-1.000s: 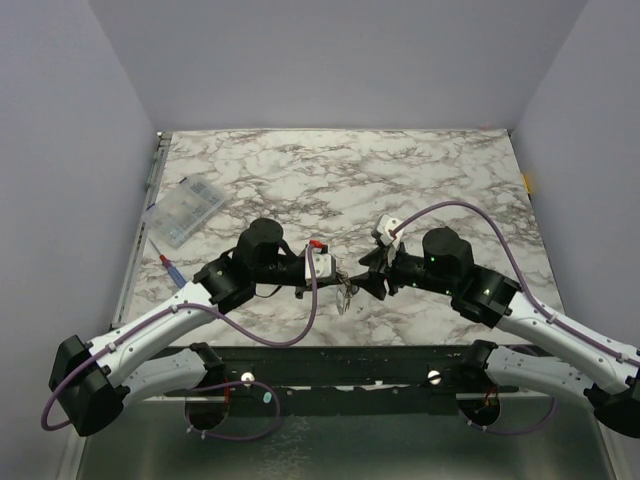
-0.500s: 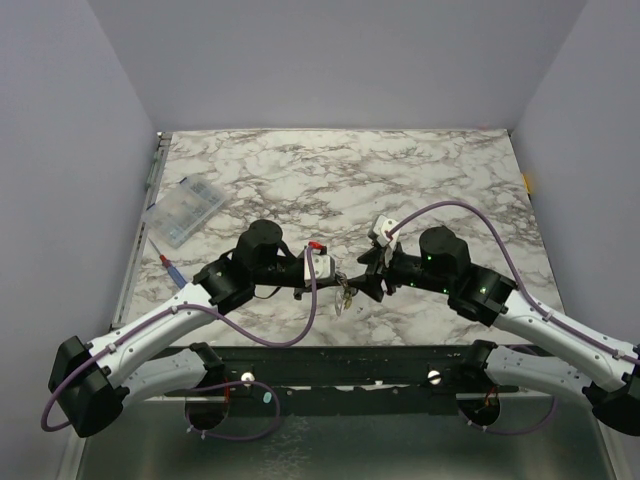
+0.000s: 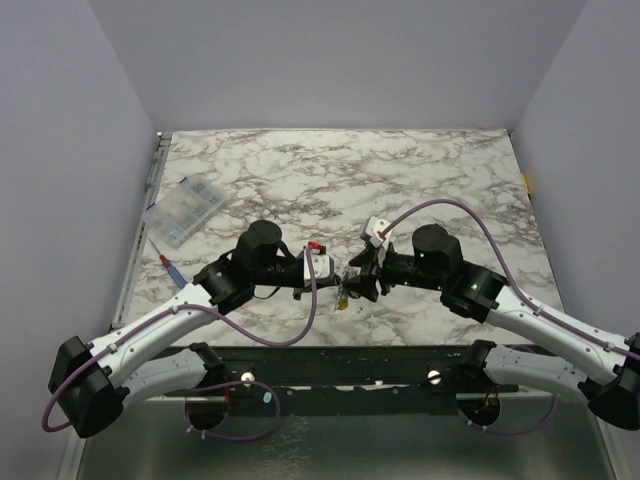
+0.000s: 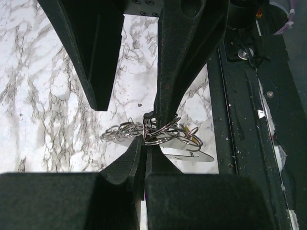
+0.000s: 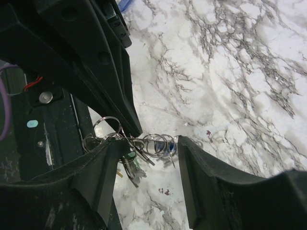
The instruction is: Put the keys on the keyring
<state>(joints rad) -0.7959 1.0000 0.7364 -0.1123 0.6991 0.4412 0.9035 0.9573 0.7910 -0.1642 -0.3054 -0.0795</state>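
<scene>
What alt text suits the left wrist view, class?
The left end effector is shut on the keyring, a tangle of wire loops, over the marble table. A silvery key shows beside it; the right end effector is open opposite.

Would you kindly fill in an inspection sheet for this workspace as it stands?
Surface: white-and-grey marble tabletop, no damage seen.
Job's things: chain of thin wire keyrings with small silvery keys bunched at one end, between the claws.
Clutter: clear plastic compartment box and red-and-blue pen-like tool, at the left edge.
Grippers: left claw shut on the keyrings; right claw open, fingers straddling them.
Cables: purple cables looped over both arms.
Surroundings: plain lilac walls; black mounting rail at near edge.
</scene>
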